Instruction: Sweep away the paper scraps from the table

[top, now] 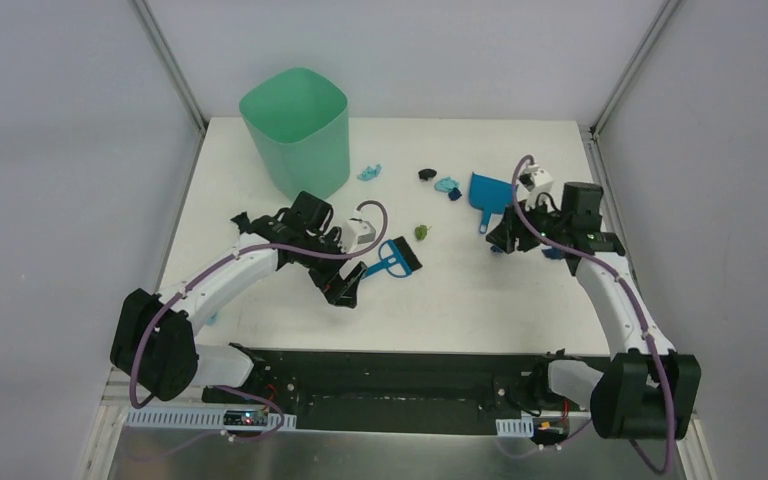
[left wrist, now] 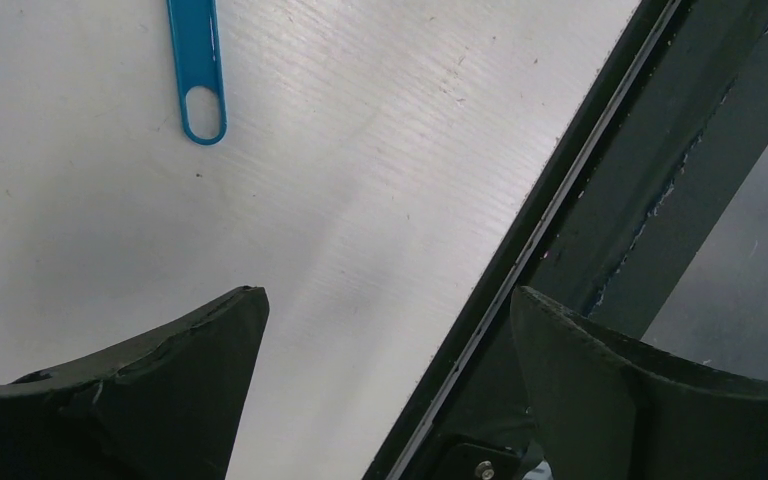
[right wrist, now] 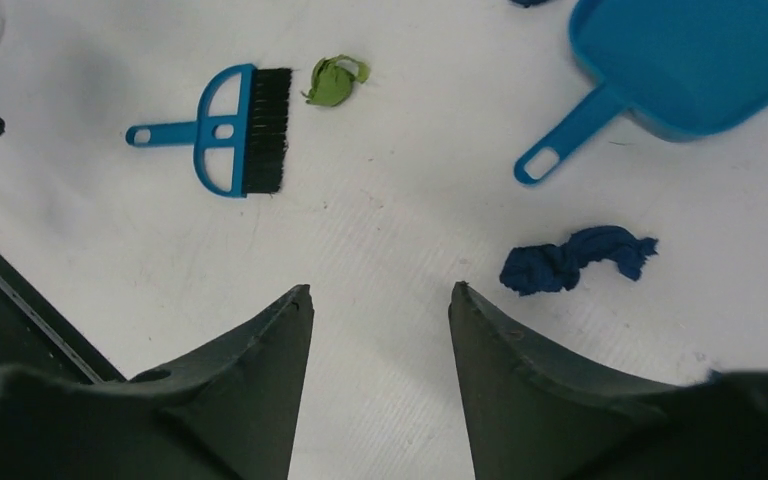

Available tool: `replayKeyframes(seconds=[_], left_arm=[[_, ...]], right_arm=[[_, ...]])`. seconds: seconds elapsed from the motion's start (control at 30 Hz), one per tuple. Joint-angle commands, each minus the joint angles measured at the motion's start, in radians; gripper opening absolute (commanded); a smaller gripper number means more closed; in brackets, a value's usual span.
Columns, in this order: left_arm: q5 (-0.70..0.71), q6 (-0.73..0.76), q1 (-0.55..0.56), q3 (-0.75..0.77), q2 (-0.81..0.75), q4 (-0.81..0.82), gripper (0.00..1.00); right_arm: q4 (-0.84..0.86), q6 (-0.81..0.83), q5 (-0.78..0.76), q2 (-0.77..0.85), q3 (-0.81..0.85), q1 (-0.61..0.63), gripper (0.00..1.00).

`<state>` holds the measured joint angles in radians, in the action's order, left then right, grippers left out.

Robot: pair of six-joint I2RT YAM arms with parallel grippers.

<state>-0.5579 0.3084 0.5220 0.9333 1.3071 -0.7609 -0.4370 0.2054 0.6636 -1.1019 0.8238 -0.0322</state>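
Observation:
Paper scraps lie scattered on the white table: a light blue one, a black one, another light blue one, an olive green one and a dark blue one. My left gripper is open and empty over the table, just short of the brush handle. Open with nothing between its fingers, my right gripper hovers well above bare table, the dark blue scrap just to its right.
A blue hand brush lies beside the green scrap. A blue dustpan lies near the right gripper. A mint-green bin stands at the back left. Grey walls enclose the table on three sides.

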Motion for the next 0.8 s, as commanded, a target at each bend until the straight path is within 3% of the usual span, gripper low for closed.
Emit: replayKeyframes(seconds=[0.0, 0.07, 0.2, 0.37, 0.77], left_arm=[[-0.020, 0.030, -0.003, -0.008, -0.026, 0.042, 0.97], [0.002, 0.029, -0.003, -0.012, -0.034, 0.044, 0.96], [0.017, 0.035, -0.012, -0.023, -0.045, 0.047, 0.97], [0.010, 0.012, -0.046, -0.019, -0.061, 0.064, 0.97], [-0.024, -0.006, -0.088, -0.017, -0.087, 0.063, 0.96]], right_arm=[[-0.028, 0.089, -0.133, -0.106, 0.123, 0.109, 0.50], [-0.030, 0.068, -0.175, -0.170, 0.176, 0.119, 0.42], [-0.062, -0.040, -0.315, -0.359, 0.322, 0.126, 0.37], [-0.128, -0.081, -0.391, -0.585, 0.486, 0.126, 0.44], [-0.149, -0.019, -0.357, -0.896, 0.771, 0.126, 0.44]])
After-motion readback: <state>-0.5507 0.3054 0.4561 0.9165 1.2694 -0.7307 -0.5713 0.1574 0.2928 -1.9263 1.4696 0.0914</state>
